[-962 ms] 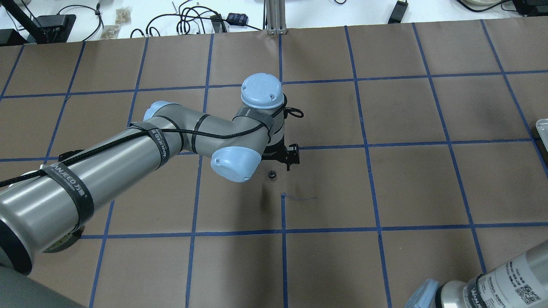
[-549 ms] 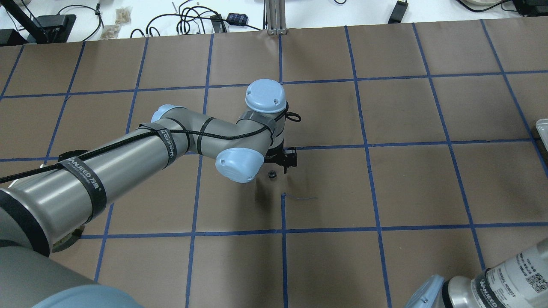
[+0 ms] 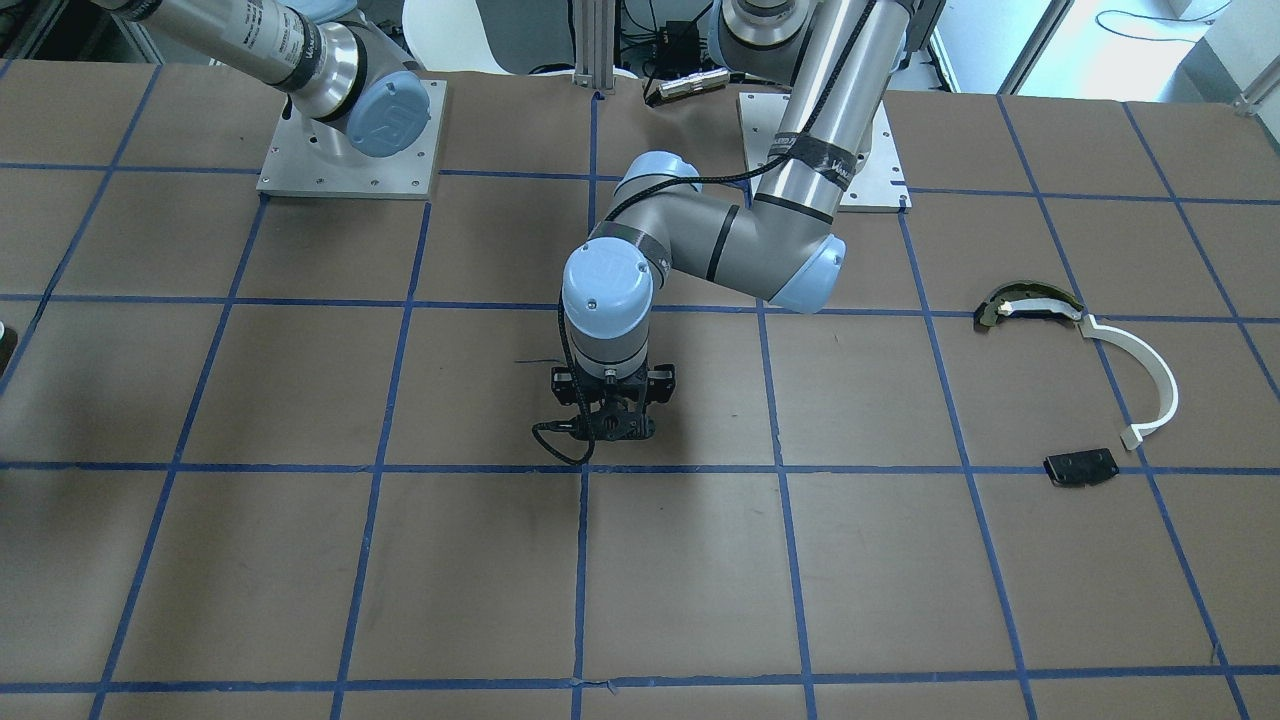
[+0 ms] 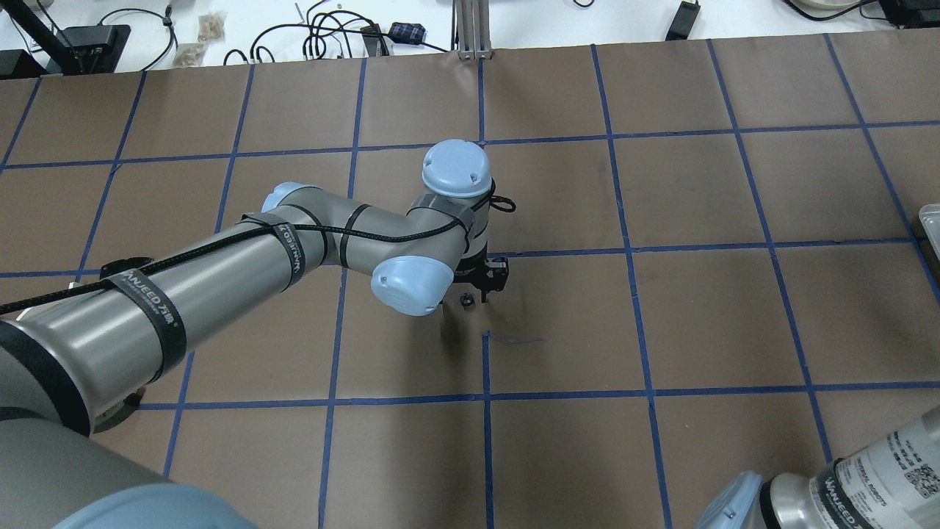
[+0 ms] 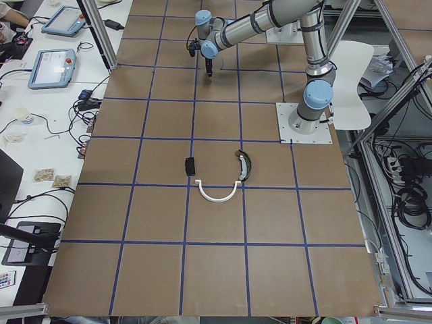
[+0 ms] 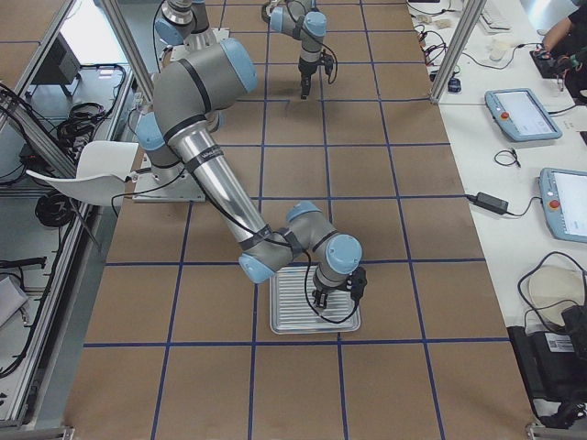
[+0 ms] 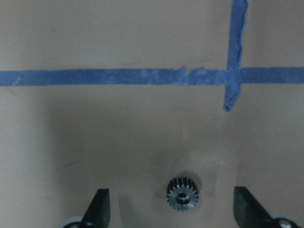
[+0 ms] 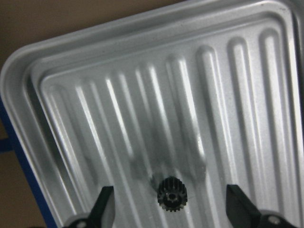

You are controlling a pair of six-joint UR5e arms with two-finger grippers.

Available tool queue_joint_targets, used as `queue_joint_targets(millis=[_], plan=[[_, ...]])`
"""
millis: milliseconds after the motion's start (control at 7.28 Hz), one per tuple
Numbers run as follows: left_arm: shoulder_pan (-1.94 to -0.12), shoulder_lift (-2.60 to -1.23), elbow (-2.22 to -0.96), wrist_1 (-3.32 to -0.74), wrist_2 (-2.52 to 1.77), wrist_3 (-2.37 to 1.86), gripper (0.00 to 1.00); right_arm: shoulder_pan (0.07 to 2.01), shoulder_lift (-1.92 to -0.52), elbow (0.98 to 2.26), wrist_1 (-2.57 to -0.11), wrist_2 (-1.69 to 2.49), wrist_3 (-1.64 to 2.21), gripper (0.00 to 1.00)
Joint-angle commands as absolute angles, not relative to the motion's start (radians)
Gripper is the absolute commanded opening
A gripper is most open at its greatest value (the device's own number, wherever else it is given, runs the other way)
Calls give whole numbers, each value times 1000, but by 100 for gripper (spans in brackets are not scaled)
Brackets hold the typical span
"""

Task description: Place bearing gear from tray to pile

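A small dark bearing gear (image 7: 183, 194) lies flat on the brown paper in mid-table, also visible as a dot in the overhead view (image 4: 465, 300). My left gripper (image 7: 170, 202) hangs open just above it, one finger on each side, not touching. Another bearing gear (image 8: 172, 194) rests on the ribbed silver tray (image 8: 228, 95). There my right gripper (image 8: 171, 205) is open, its fingers straddling that gear. The pile lies far off on my left: an olive-and-white crescent (image 3: 1030, 302), a white curved strip (image 3: 1150, 375) and a black plate (image 3: 1080, 467).
Blue tape lines grid the brown paper; one crossing (image 7: 232, 76) sits just beyond the left gripper. The tray (image 6: 315, 301) stands near the table's right end. Cables and control tablets (image 6: 523, 115) line the white bench past the far edge.
My left gripper has come down and a little nearer over the gear on the paper. That gear has stayed where it was. The right arm's elbow shifted slightly.
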State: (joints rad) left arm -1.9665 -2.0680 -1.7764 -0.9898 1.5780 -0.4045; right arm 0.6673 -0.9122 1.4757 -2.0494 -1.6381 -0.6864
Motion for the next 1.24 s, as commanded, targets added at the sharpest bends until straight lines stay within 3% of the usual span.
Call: queue_joint_targets(millis=[0,137,275,412,824,1099], plan=[[-1967,-2082,-1776,-967,1577,-405,41,667,-907,1480,-2049,-1679,-684,57],[-1967,-2089,-1772,-944,1578,-405,36,667,-907,1479,-2049,-1681,-683,51],[-1965,-2074,-1766,-943,1582,-396,4,667,-908,1471,-2049,-1681,-681,33],[-1956,-2051,-1763,-946,1583,-384,0,667,-907,1474,-2049,-1678,-681,0],[-1815,-1950,-1758,-1067,1588,-265,0,667,-920,1464,-2033,-1678,-681,0],[-1554,-1876,-1773,-1187,1595,42,0,692,-1003,1465,-2002,-1672,-654,0]])
